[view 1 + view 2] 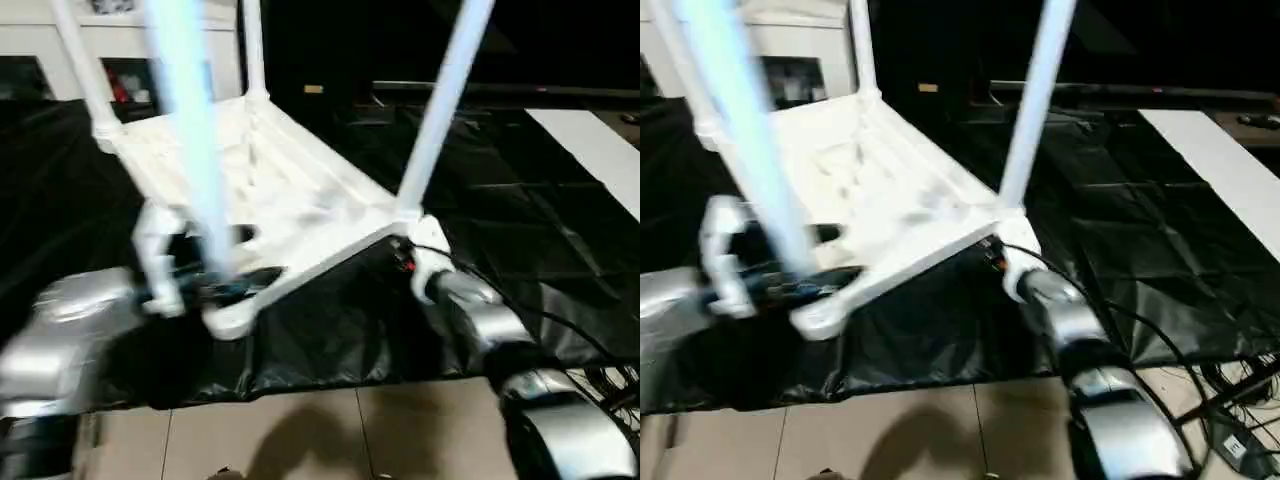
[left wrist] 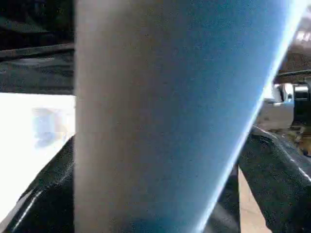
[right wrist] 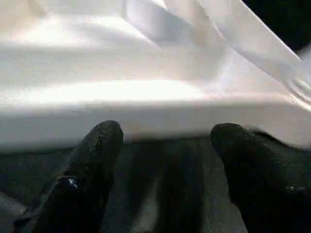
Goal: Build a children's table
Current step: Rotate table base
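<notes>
The white children's table lies upside down and tilted on the black sheet, its ribbed top [image 1: 290, 190] facing me. Legs stand up from its corner sockets: a blurred near-left leg [image 1: 195, 130], a near-right leg [image 1: 440, 110] and two thinner-looking far legs [image 1: 85, 70] [image 1: 252, 50]. My left gripper [image 1: 225, 262] sits at the foot of the near-left leg with a black finger on each side, open. That leg [image 2: 160, 116] looms close in the left wrist view. My right gripper [image 3: 165, 165] is at the near-right corner, open, fingertips [image 3: 99, 141] just below the top's rim [image 3: 146, 116], nothing between them.
A black sheet [image 1: 500, 220] covers the work table under the children's table, ending at pale tiles [image 1: 300, 430] near me. A white cabinet [image 1: 130, 60] stands at the back left. A white board [image 1: 600, 150] lies at the right, and cables [image 1: 1230, 400] trail beside my right arm.
</notes>
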You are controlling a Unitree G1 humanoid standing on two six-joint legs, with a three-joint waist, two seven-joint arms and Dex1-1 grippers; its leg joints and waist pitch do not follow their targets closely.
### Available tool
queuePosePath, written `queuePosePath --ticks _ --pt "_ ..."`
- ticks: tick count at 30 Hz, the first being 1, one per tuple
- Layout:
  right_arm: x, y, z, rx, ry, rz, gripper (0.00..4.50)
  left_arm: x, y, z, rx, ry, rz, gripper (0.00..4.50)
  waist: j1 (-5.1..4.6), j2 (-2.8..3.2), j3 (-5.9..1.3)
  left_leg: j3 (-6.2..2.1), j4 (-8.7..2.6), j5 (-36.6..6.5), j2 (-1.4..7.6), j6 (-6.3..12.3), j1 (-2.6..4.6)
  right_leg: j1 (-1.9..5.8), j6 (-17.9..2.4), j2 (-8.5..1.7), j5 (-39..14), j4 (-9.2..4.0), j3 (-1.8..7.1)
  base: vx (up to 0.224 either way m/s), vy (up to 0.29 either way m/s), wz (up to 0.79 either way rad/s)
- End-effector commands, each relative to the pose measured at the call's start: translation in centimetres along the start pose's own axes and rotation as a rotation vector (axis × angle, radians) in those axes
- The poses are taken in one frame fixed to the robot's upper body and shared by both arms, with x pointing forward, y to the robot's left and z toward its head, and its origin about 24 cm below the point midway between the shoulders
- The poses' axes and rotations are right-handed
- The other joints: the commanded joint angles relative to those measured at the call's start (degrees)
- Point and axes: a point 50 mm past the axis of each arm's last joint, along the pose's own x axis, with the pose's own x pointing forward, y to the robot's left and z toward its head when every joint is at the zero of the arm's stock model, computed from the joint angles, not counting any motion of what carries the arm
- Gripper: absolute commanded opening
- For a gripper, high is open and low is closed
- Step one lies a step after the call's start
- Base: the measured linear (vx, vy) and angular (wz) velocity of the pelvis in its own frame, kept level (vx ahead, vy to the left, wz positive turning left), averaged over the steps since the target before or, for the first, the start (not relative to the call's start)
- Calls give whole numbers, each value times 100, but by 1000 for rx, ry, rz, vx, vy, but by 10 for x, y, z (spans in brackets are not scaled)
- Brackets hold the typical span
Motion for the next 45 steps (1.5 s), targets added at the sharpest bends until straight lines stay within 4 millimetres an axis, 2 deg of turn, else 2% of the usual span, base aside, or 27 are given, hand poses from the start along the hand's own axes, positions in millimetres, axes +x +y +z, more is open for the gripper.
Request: queuePosePath --ticks 1,3,4,5,6,10,12,17,19,21,23,24,26,28,29,30,31,32,33,35,37,38,39,41,42,44,45 --pt "2 -2 5 -8 -17 -17 342 23 -14 2 11 -10 -115 445 7 103 -366 0 -413 -1331 116 -105 20 301 -1247 -278 -872 -382 318 0 0 0" --pt "5 3 7 -14 -24 -5 342 40 -24 -1 -3 -19 -175 445 8 89 -370 2 -407 -1307 115 -93 17 309 -1227 -285 -876 -385 316 0 0 0" --pt "7 7 9 -13 -32 10 342 56 -35 -3 -9 -26 -229 445 -3 85 -375 7 -405 -1274 117 -70 14 309 -1229 -285 -856 -384 318 0 0 0" --pt "7 7 9 -13 -32 11 342 57 -35 -3 -9 -26 -230 445 -3 77 -375 7 -402 -1249 121 -58 7 319 -1225 -285 -829 -387 318 0 0 0" --pt "8 10 10 -14 -36 19 342 66 -40 -4 -12 -32 -254 445 1 87 -375 7 -399 -1246 119 -52 9 318 -1228 -287 -820 -387 318 0 0 0" --pt "10 17 10 -13 -47 50 342 95 -54 -4 -8 -52 -299 445 -63 61 -375 -3 -394 -1230 111 -3 -36 349 -1179 -291 -925 -413 307 0 0 0" --pt "10 18 9 -13 -46 52 342 100 -54 -3 1 -54 -288 445 -93 69 -374 -5 -383 -1224 106 19 -54 353 -1131 -293 -1066 -434 307 0 0 0" --pt "8 11 3 2 -33 9 342 119 -30 -6 80 -37 -89 445 -119 82 -376 -17 -373 -1330 107 65 -43 345 -1085 -290 -1219 -473 296 0 0 0" --pt "7 9 2 1 -32 5 342 120 -25 -7 96 -24 -55 445 -109 86 -386 -23 -369 -1269 104 90 -38 347 -1105 -290 -1157 -457 293 0 0 0" --pt "3 1 0 -6 -26 -29 342 119 -12 -9 131 8 32 445 -104 97 -392 -10 -359 -1216 107 141 -14 325 -1178 -269 -957 -451 293 0 0 0" --pt "-1 -9 -2 -4 -23 -69 342 116 1 -12 156 53 130 445 -68 114 -400 -14 -358 -1122 112 167 -9 339 -1282 -278 -683 -412 294 0 0 0" --pt "-1 -9 -2 -4 -23 -69 342 116 1 -12 156 53 130 445 -73 107 -394 -7 -358 -1148 111 169 -12 338 -1298 -272 -697 -416 294 0 0 0" --pt "-7 -21 -4 1 -20 -108 342 111 15 -14 194 70 204 445 -53 106 -389 -11 -359 -1218 100 176 -13 339 -1278 -279 -852 -438 287 0 0 0" --pt "-17 -37 -8 12 -21 -123 342 102 20 -13 187 54 163 445 -27 101 -386 -10 -359 -1341 91 141 0 342 -1215 -289 -1094 -462 286 0 0 0" --pt "-25 -45 -9 21 -33 -100 342 95 19 -14 174 50 89 445 -18 96 -389 -9 -354 -1316 78 148 -20 363 -1181 -290 -1114 -469 285 0 0 0" --pt "-25 -45 -9 21 -33 -100 342 95 19 -14 174 50 89 445 -3 97 -395 -7 -349 -1298 83 159 -15 362 -1174 -295 -1096 -459 288 0 0 0" --pt "-29 -49 -9 15 -43 -69 342 90 18 -16 162 61 19 445 7 210 -392 -20 -352 -1268 87 158 -12 350 -1214 -292 -1029 -438 289 0 0 0" --pt "-31 -50 -9 8 -47 -58 342 89 18 -17 159 65 -10 445 4 193 -403 -4 -342 -1238 82 176 -2 346 -1234 -281 -914 -459 288 0 0 0" --pt "-35 -51 -9 -11 -49 -26 342 85 18 -18 147 83 -61 445 -3 187 -410 -6 -337 -1183 77 210 -13 357 -1334 -266 -692 -415 289 0 0 0" --pt "-38 -52 -9 -33 -53 14 342 82 18 -20 145 108 -103 445 -9 185 -407 -7 -337 -1202 83 261 -14 355 -1425 -274 -669 -411 284 0 0 0" --pt "-45 -50 -8 -76 -64 92 342 75 22 -23 165 159 -155 445 37 200 -391 1 -337 -1183 100 325 -12 360 -1472 -282 -703 -418 287 0 0 0" --pt "-48 -49 -8 -95 -67 134 342 73 25 -24 171 184 -170 445 59 254 -388 3 -336 -1167 94 333 -8 357 -1463 -271 -715 -423 283 0 0 0" --pt "-52 -48 -7 -119 -70 177 342 70 30 -25 188 210 -175 445 78 259 -382 16 -333 -1199 87 376 3 355 -1387 -235 -725 -454 278 0 0 0" --pt "-60 -46 -7 -158 -65 259 342 66 39 -25 222 264 -171 430 122 264 -378 10 -330 -1187 86 411 5 365 -1330 -233 -700 -445 278 0 0 0" --pt "-67 -44 -6 -179 -55 319 342 63 46 -25 250 309 -157 408 148 261 -374 14 -332 -1205 83 414 10 364 -1283 -231 -797 -458 279 0 0 0" --pt "-71 -43 -6 -194 -51 353 342 61 50 -25 280 339 -154 391 189 255 -380 4 -337 -1207 91 385 5 375 -1203 -258 -941 -464 282 0 0 0" --pt "-74 -41 -5 -205 -45 384 342 59 53 -24 297 364 -156 382 188 262 -386 -5 -343 -1190 114 332 4 362 -1235 -294 -1003 -452 283 0 0 0"
